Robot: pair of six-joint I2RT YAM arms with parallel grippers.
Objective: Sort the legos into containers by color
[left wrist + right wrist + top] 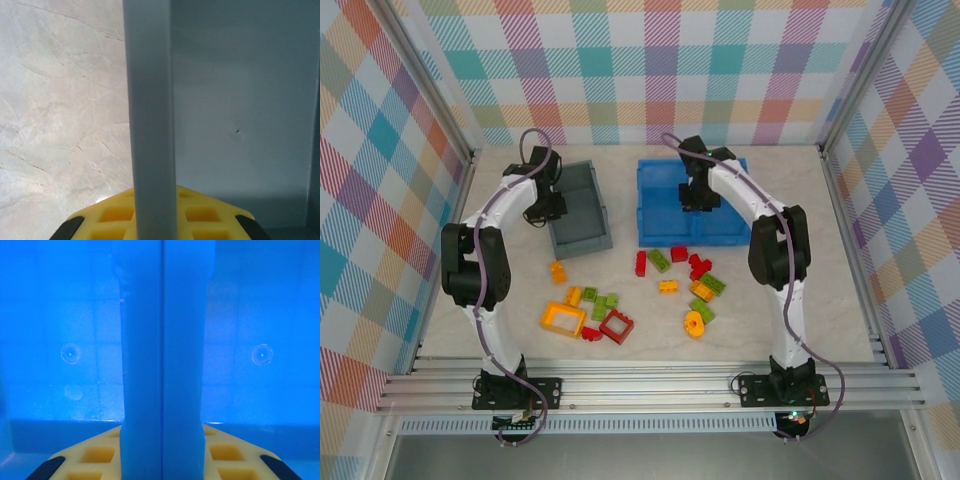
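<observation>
Loose legos [660, 260] on the tabletop [820, 300], both containers in your grip.
Your left pincer [546, 206] is closed on the left wall of the grey bin [582, 212], with bare tabletop on its outer side. Your right pincer [700, 196] is clamped on the divider between the two compartments of the blue bin [665, 205]. Red, yellow-orange and green bricks lie scattered in front of both bins.

1. My worktop [790, 310] is pale with a marbled pattern.
2. Toward its far side, the grey bin [578, 212] stands on the left and the blue bin [665, 215] on the right, apart.
3. Nearer me, the legos [668, 286] lie scattered: red, yellow-orange and green.
4. Among them are a yellow frame [564, 318], a red frame [617, 326] and a round yellow piece [695, 323].
</observation>
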